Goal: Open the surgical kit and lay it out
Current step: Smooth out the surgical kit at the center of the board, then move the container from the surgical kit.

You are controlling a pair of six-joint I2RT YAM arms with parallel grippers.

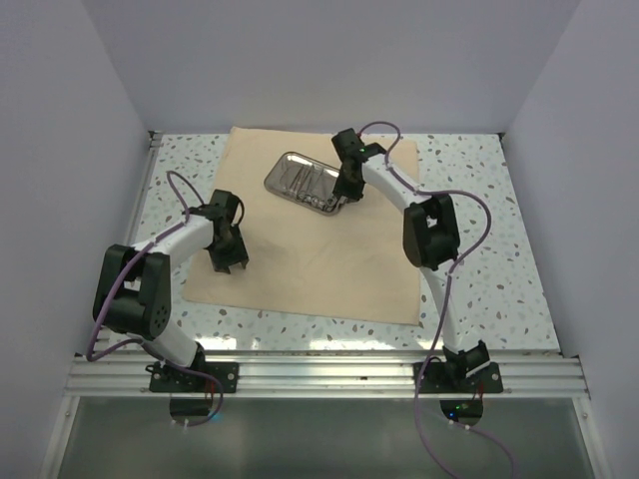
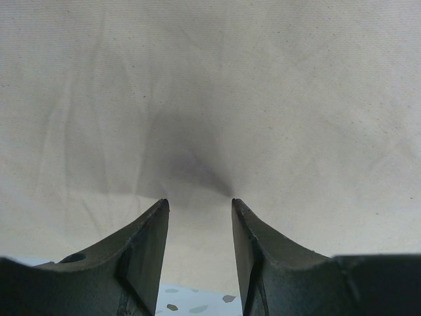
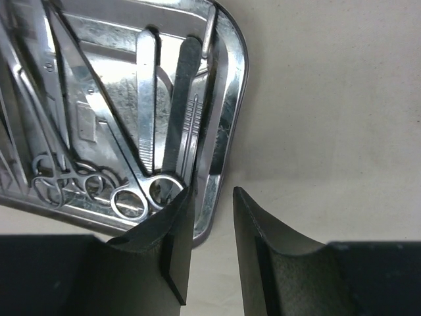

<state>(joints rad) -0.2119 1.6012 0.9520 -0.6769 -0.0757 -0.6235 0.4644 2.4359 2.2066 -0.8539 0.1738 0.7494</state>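
Note:
The tan cloth wrap [image 1: 319, 249] lies spread flat on the table. On its far part sits the shiny steel tray [image 1: 285, 165], holding several thin metal instruments [image 1: 308, 185]. My right gripper [image 1: 344, 195] is at the tray's right end. In the right wrist view it [image 3: 212, 190] is open: one finger is inside the tray by the scissor rings [image 3: 128, 201], the other is over the cloth [image 3: 329, 118], and the tray rim [image 3: 233, 85] runs between them. My left gripper [image 1: 228, 267] stands open over the cloth's left part, and the left wrist view shows only cloth [image 2: 210, 99] between the jaws [image 2: 199, 203].
The speckled table [image 1: 479, 200] shows around the cloth on all sides but the back. Grey walls close in the left, right and back. An aluminium rail [image 1: 319, 374] with both arm bases runs along the near edge. Speckled table [image 2: 197, 303] peeks below the left jaws.

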